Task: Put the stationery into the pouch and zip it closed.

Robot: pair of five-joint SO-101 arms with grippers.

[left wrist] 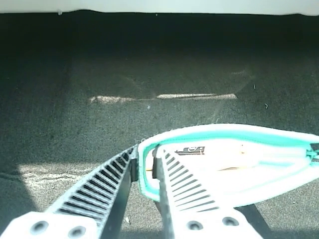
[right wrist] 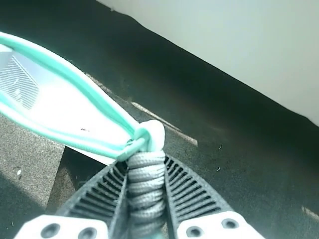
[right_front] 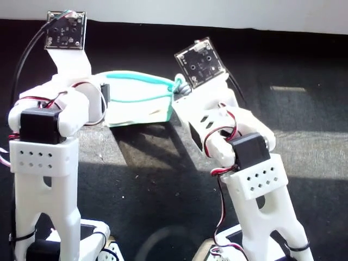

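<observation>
A white pouch (right_front: 136,100) with a teal zipper edge hangs above the dark table, stretched between the two arms. My left gripper (left wrist: 146,157) is shut on the pouch's (left wrist: 224,134) end wall, one finger inside the open mouth and one outside. Inside it lie pale stationery items (left wrist: 234,167), one with a printed label. In the high view the left gripper (right_front: 104,93) sits at the pouch's left end. My right gripper (right wrist: 144,164) is shut on the grey braided zipper cord (right wrist: 145,174) at the pouch's (right wrist: 60,109) other end; from above, that cord (right_front: 184,87) shows at the right gripper (right_front: 185,93).
The black felt table top (right_front: 163,179) carries sunlit patches under and around the pouch. A pale wall (right wrist: 239,45) runs along the far edge. The two arm bases (right_front: 43,206) stand at the near side.
</observation>
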